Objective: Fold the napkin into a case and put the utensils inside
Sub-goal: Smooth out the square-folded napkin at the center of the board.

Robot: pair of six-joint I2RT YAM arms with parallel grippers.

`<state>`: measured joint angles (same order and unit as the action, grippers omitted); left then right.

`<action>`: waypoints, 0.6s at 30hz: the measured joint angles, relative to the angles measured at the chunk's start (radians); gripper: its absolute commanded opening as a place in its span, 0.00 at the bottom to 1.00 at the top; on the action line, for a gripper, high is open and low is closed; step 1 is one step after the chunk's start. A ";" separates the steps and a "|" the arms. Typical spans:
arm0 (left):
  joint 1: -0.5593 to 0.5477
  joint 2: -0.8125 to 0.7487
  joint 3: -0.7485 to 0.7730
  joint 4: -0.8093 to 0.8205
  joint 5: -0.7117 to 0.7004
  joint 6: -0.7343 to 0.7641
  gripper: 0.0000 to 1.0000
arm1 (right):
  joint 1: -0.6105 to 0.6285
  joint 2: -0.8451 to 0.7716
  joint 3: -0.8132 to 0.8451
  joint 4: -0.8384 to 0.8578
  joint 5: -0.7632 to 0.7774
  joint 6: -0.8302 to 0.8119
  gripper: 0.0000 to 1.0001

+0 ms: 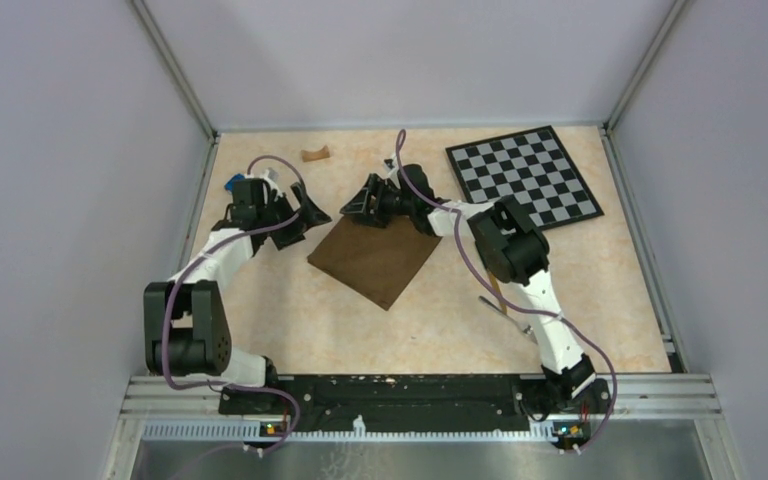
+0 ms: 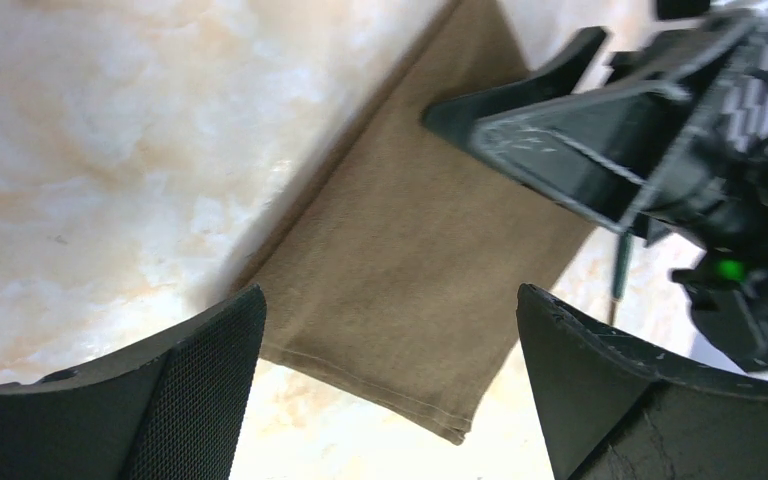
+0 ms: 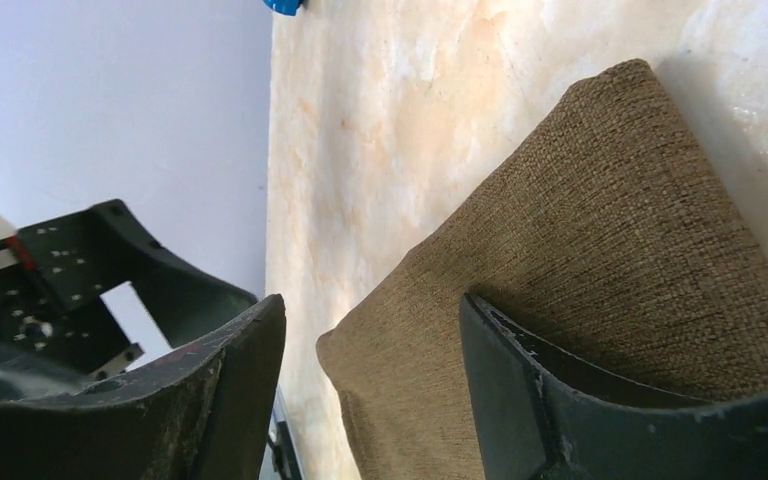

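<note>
The dark-brown napkin (image 1: 375, 258) lies folded into a layered rectangle at the table's middle. My left gripper (image 1: 312, 215) is open and empty just off its far-left corner; in the left wrist view the napkin (image 2: 410, 240) lies ahead of the open gripper (image 2: 390, 300). My right gripper (image 1: 360, 205) is open at the napkin's far edge; in the right wrist view the napkin's corner (image 3: 580, 220) sits between the spread fingers of the gripper (image 3: 372, 303), ungrasped. The utensils (image 1: 500, 300) lie mostly hidden under the right arm. A slim dark knife (image 2: 619, 272) shows past the napkin.
A checkerboard (image 1: 525, 178) lies at the far right. A small tan piece (image 1: 314, 154) sits at the far edge. A blue block (image 1: 233, 184) is behind the left gripper and also shows in the right wrist view (image 3: 282, 5). The two grippers are close together.
</note>
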<state>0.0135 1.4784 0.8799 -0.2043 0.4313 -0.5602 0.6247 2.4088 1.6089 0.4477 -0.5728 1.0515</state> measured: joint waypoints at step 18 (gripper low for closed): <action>-0.047 0.135 -0.061 0.110 0.047 -0.031 0.99 | 0.011 0.038 0.079 0.034 -0.001 0.041 0.65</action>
<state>-0.0334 1.6131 0.8185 -0.0944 0.4778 -0.5907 0.6361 2.4466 1.6878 0.4816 -0.5735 1.0927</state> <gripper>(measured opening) 0.987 0.656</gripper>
